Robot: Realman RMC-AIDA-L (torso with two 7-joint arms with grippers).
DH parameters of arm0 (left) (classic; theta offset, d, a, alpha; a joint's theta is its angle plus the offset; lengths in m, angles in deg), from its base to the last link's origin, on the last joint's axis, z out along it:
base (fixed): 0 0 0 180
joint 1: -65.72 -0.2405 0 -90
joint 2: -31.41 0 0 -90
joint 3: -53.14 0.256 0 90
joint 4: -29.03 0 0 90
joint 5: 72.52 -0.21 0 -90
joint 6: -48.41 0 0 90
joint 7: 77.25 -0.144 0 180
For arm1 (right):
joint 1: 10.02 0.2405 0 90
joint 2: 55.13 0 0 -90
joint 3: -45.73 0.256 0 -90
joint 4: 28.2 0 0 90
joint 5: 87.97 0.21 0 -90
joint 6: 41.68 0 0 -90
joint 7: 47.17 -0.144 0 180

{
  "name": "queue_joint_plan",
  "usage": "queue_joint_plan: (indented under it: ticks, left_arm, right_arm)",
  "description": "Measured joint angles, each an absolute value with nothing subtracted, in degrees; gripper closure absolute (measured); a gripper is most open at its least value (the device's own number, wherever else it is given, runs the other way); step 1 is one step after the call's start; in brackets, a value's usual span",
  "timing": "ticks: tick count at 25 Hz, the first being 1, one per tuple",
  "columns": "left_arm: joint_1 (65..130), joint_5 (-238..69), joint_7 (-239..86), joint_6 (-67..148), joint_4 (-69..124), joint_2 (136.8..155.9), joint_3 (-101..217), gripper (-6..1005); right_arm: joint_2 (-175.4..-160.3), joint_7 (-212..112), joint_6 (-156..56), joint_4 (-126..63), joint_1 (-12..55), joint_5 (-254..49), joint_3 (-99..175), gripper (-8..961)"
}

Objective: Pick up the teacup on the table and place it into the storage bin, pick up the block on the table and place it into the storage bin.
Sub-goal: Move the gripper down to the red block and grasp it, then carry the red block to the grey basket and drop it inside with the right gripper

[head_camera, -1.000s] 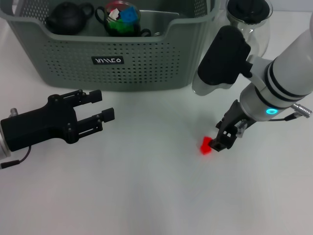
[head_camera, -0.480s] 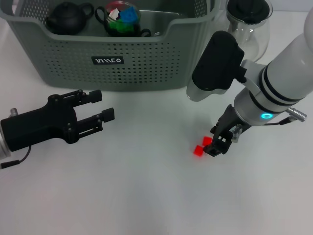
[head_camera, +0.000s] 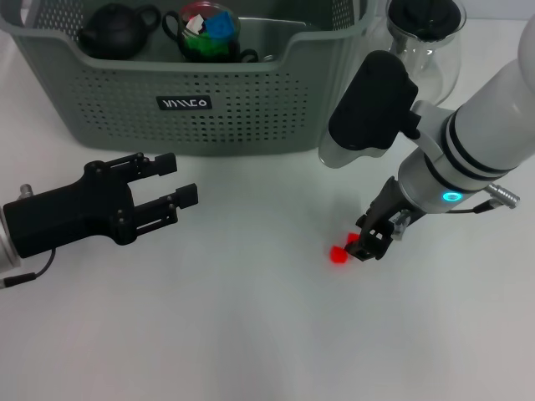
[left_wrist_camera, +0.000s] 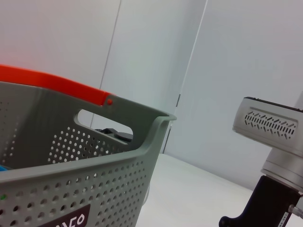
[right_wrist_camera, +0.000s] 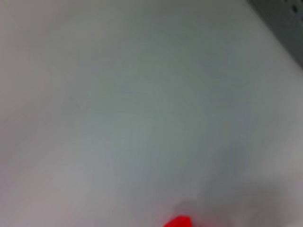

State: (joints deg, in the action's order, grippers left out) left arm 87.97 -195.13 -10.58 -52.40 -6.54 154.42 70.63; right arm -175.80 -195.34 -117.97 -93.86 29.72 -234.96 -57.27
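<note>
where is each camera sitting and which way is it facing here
Head view: on the robot's head, looking down at the table, storage bin, red block; shows the left gripper and right gripper.
Left wrist view: low beside the storage bin, facing across its rim; shows only the right arm.
Right wrist view: close above the table, facing down; no own body.
Shared: the block in head and right wrist views.

block [head_camera: 338,254] – half hidden by right gripper [head_camera: 368,247] | grip unclear

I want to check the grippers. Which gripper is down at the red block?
The right gripper, fingertips at the red block. The left gripper hovers open, far away.
</note>
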Motion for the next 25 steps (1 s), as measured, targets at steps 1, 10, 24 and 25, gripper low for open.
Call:
queue_joint_plan:
  ticks: [1,10,24,25]
  left_arm:
    - [88.0,-195.1,-10.6,-52.4,-6.5,154.40,70.6,354]
    - [87.9,-195.1,-10.8,-52.4,-6.5,154.36,70.6,354]
    - [87.9,-195.1,-10.9,-52.4,-6.5,154.38,70.6,353]
    - [87.8,-195.1,-10.9,-52.4,-6.5,154.40,70.6,353]
  right_arm:
    - [-175.80,-195.3,-118.0,-93.7,29.7,-234.9,-57.4,514]
    - [-175.80,-195.3,-118.1,-92.7,30.0,-234.7,-57.4,669]
    - [-175.77,-195.4,-118.1,-93.0,29.9,-234.1,-57.2,731]
    - [-175.75,-195.4,-118.2,-93.0,29.9,-234.1,-57.1,740]
